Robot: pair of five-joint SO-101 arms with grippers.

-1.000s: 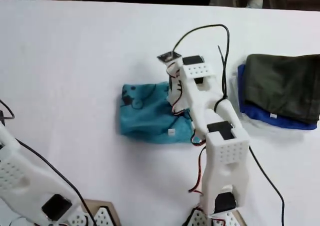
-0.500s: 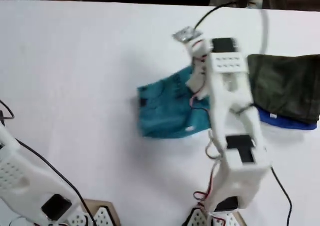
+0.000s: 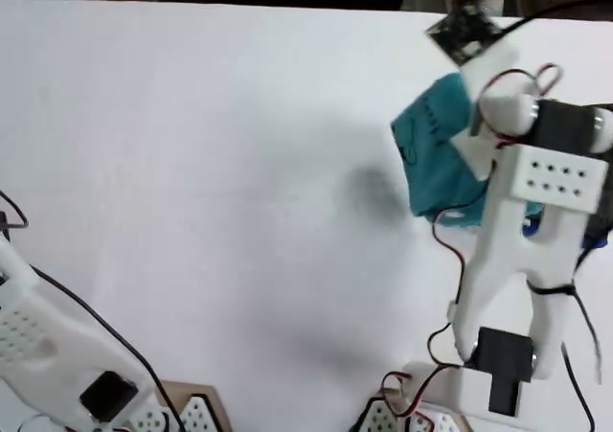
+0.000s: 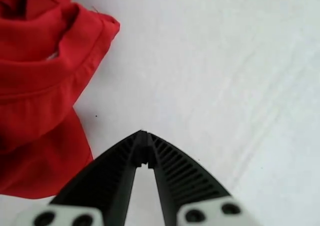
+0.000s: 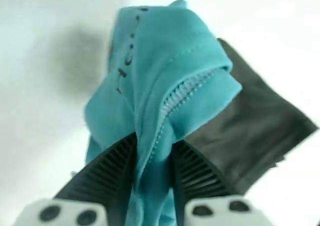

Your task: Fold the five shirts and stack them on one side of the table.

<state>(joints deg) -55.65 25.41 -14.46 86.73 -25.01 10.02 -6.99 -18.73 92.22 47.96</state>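
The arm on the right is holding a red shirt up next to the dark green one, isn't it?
Not quite. The right gripper is holding up a teal shirt, not a red one; the right wrist view shows it pinched there. The rest is right: it hangs next to the dark green shirt.

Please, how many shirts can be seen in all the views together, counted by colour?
teal shirt: 1, gripped in the right tool
dark green shirt: 1
blue shirt: 1, a small strip seen past the arm
red shirt: 1
Total: 4
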